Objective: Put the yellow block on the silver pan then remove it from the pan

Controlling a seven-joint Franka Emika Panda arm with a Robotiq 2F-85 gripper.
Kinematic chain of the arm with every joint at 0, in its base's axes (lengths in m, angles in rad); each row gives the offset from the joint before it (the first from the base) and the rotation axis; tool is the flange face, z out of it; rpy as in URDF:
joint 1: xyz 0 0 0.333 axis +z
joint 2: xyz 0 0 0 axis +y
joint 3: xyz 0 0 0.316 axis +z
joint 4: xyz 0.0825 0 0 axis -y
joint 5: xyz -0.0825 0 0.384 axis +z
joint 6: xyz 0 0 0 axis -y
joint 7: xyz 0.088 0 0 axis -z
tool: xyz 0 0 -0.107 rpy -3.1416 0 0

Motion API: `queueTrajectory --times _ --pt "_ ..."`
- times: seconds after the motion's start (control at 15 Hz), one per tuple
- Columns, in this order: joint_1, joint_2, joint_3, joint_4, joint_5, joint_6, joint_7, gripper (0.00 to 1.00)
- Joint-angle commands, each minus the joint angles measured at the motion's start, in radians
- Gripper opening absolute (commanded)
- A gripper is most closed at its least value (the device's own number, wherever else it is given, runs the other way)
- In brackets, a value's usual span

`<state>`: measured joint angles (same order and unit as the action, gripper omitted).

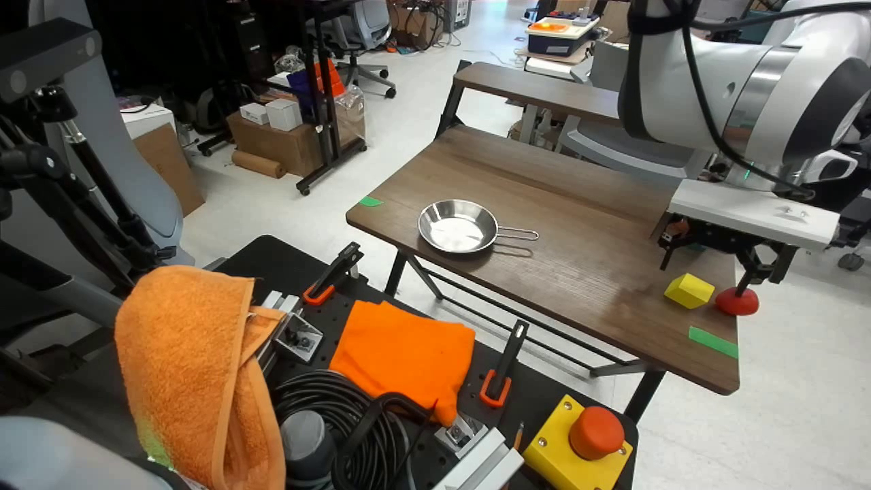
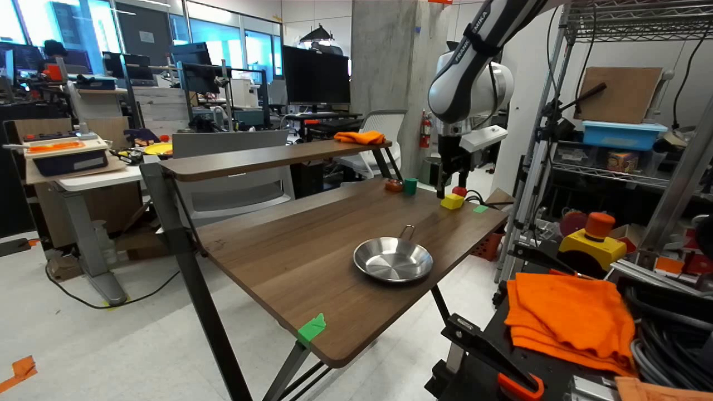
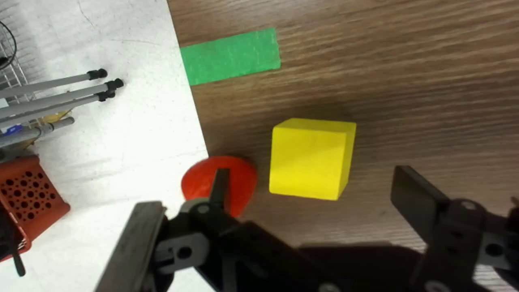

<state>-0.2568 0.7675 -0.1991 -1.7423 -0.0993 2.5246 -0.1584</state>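
1. The fingers of the gripper are standing widely spread.
2. The yellow block is lying between them on the table, touching neither.
3. One finger is hiding part of a red object.
4. The silver pan is resting well apart from them.

Green tape sticks to a brown table; on a black bench beside it lie a folded orange cloth and coiled black cable.

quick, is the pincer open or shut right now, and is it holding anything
Pincer: open, holding nothing; in the wrist view the yellow block shows in its gap, ungripped.
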Motion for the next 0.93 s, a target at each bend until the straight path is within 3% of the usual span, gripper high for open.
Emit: queueTrajectory --times 0.0,0.6,0.87 --pt "-0.003 -0.094 0.009 -0.099 -0.023 0.073 -0.026 1.0" --pt "0.066 -0.334 -0.014 -0.335 -0.109 0.13 0.017 1.0" --pt "0.081 -0.436 0.027 -0.446 -0.079 0.113 0.021 1.0"
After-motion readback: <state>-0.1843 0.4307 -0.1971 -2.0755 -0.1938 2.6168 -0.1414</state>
